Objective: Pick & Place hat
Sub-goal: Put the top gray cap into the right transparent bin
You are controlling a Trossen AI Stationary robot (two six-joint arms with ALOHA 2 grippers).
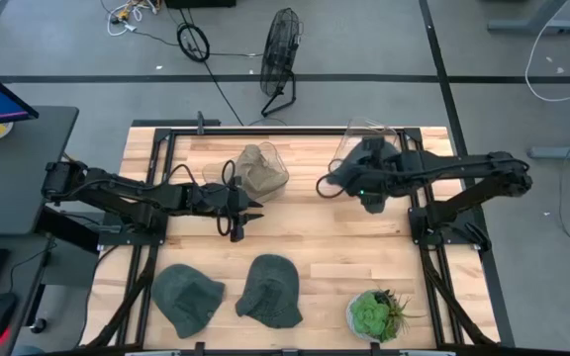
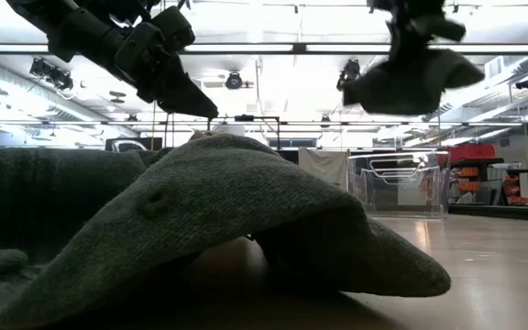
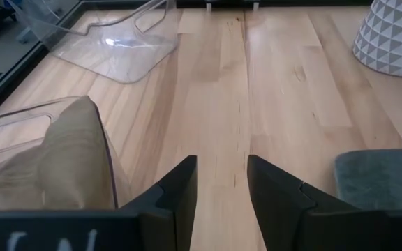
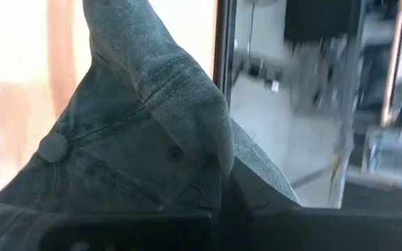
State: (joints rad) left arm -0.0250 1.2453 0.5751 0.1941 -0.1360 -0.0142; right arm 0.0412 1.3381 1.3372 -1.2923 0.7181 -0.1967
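My right gripper (image 1: 367, 188) is shut on a blue-grey denim cap (image 4: 138, 132) and holds it in the air near the right clear bin (image 1: 366, 133); in the low view the cap (image 2: 412, 82) hangs high above the table. My left gripper (image 3: 222, 188) is open and empty, hovering over bare wood beside the left clear bin (image 1: 262, 170), which holds a tan hat (image 3: 47, 167). Two grey-green hats (image 1: 188, 297) (image 1: 270, 289) lie flat near the table's near edge. My right gripper pinches a fold of the cap's denim crown (image 4: 211, 150) between its two fingers, coming at it from above. The cap is lifted clear of the table and hangs slack below the fingers (image 2: 401, 27), its top button (image 4: 53, 148) off to one side.
A potted plant (image 1: 374, 314) in a white patterned pot (image 3: 396, 35) stands at the near right corner. Bare wood (image 1: 315, 232) lies between the bins and the two hats. One grey hat (image 2: 227, 220) fills the low view's foreground. A fan (image 1: 280, 54) stands on the floor beyond.
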